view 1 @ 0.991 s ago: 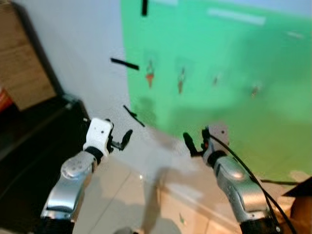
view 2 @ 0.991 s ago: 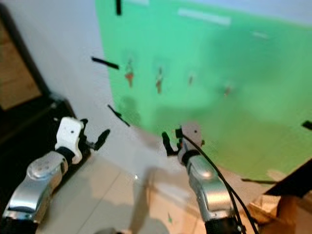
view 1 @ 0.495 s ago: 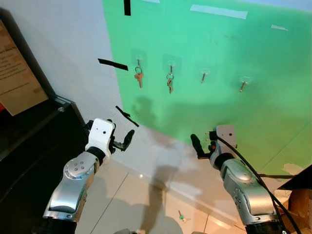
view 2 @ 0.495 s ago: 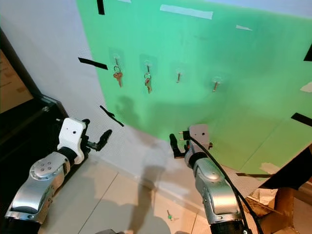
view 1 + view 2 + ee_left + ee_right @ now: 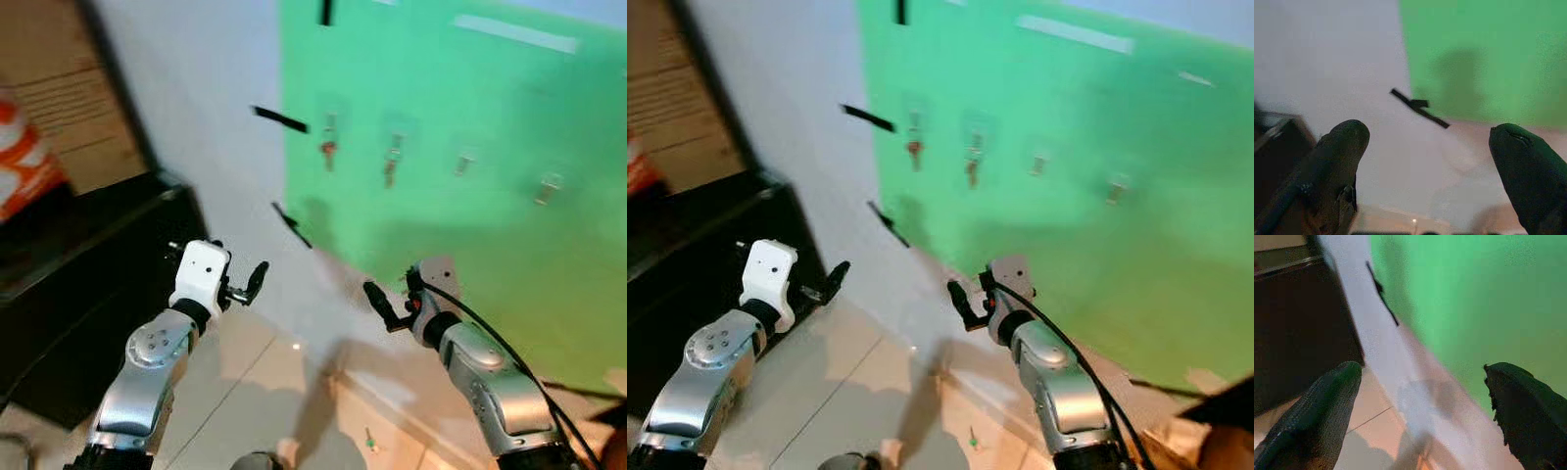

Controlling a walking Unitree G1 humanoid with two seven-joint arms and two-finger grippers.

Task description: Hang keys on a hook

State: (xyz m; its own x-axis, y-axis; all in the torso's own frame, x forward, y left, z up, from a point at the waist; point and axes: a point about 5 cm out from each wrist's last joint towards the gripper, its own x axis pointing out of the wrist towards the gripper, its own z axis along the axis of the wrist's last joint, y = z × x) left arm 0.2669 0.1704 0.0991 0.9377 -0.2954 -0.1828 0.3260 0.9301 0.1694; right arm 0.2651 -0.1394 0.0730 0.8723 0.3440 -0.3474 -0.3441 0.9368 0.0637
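A green sheet (image 5: 470,225) covers the wall ahead, with a row of small hooks on it. Keys hang from the two leftmost hooks, one key (image 5: 329,147) reddish, the other key (image 5: 392,168) beside it. Two hooks to the right, the third hook (image 5: 463,162) and the fourth hook (image 5: 549,184), look bare, though the picture is blurred. A small green key (image 5: 369,443) lies on the floor tiles near the wall. My left gripper (image 5: 1427,134) is raised before the white wall, open and holding nothing. My right gripper (image 5: 1422,374) is also open and bare, held low before the green sheet.
A black cabinet (image 5: 88,284) stands at the left against the wall, with a cardboard box (image 5: 69,98) and an orange-and-white object (image 5: 24,162) above it. Black tape strips (image 5: 279,119) are stuck on the white wall. Pale floor tiles (image 5: 255,392) lie below.
The camera has swung left, so the wall and hooks sit further right and more of the cabinet shows. Both arms hold the same pose, fingers still apart.
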